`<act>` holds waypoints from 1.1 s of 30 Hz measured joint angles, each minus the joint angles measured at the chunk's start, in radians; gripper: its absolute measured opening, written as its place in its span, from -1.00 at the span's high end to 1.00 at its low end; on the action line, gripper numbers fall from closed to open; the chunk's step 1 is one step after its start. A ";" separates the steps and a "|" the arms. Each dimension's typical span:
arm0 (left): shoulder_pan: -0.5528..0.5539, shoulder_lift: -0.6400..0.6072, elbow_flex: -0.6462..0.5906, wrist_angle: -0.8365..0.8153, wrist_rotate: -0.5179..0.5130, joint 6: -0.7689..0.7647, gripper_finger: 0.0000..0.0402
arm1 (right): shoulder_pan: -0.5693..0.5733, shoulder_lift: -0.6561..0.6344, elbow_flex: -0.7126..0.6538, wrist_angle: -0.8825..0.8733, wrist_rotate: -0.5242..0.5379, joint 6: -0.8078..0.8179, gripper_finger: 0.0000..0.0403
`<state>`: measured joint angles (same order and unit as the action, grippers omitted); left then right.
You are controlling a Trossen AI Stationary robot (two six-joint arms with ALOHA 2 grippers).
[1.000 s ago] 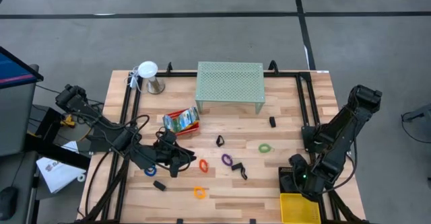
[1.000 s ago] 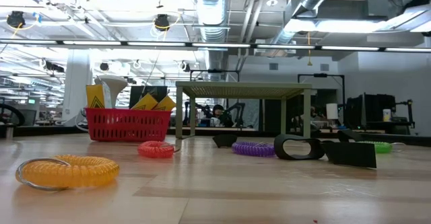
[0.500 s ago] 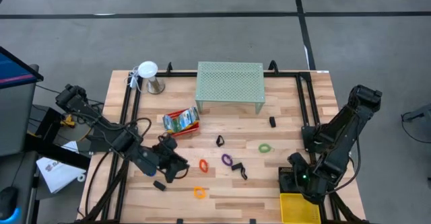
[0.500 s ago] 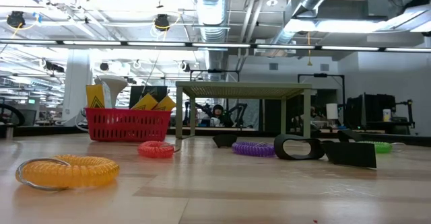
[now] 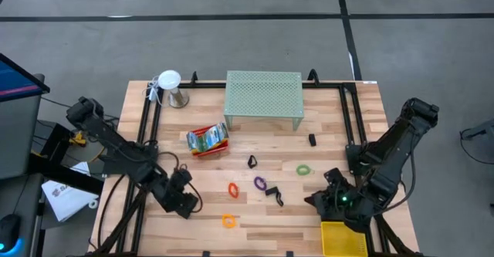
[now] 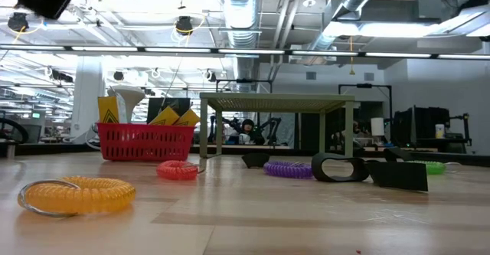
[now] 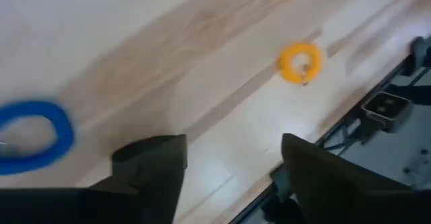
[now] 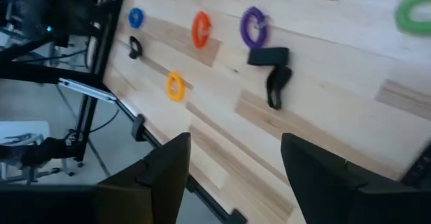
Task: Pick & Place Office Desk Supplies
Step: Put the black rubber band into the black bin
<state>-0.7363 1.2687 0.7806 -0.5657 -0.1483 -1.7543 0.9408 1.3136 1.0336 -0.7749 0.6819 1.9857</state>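
High view: left gripper (image 5: 187, 204) sits low over the table's (image 5: 255, 218) front-left w/ fingers spread, holding nothing, the blue loop (image 7: 30, 135) and orange-yellow loop (image 5: 228, 221) lying nearby on the wood. Right gripper (image 5: 320, 201) is at the front-right by the yellow tray (image 5: 343, 240), fingers also spread and empty. Crayon boxes (image 5: 207, 139) sit in the red tray (image 5: 210, 147) left of center, w/ red-orange loop (image 5: 233, 189), purple loop (image 5: 261, 184), green loop (image 5: 304, 169) and black clips (image 5: 274, 194) scattered mid-table, below the mint mesh shelf (image 5: 263, 95).
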 joint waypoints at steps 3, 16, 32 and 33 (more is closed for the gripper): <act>-0.024 0.061 -0.047 0.124 0.036 -0.058 -0.32 | -0.015 0.000 0.000 0.029 -0.001 -0.030 -0.13; -0.095 0.274 -0.065 0.245 0.075 -0.212 -0.39 | -0.012 0.000 0.000 0.051 -0.003 -0.033 -0.13; -0.097 0.283 -0.068 0.173 0.070 -0.219 0.15 | 0.002 0.000 0.000 0.055 -0.008 -0.030 -0.13; -0.097 0.283 -0.072 0.172 0.071 -0.219 0.20 | 0.002 0.000 0.000 0.055 -0.008 -0.030 -0.13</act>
<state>-0.8337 1.5513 0.7087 -0.3936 -0.0778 -1.9732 0.9432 1.3140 1.0336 -0.7200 0.6743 1.9553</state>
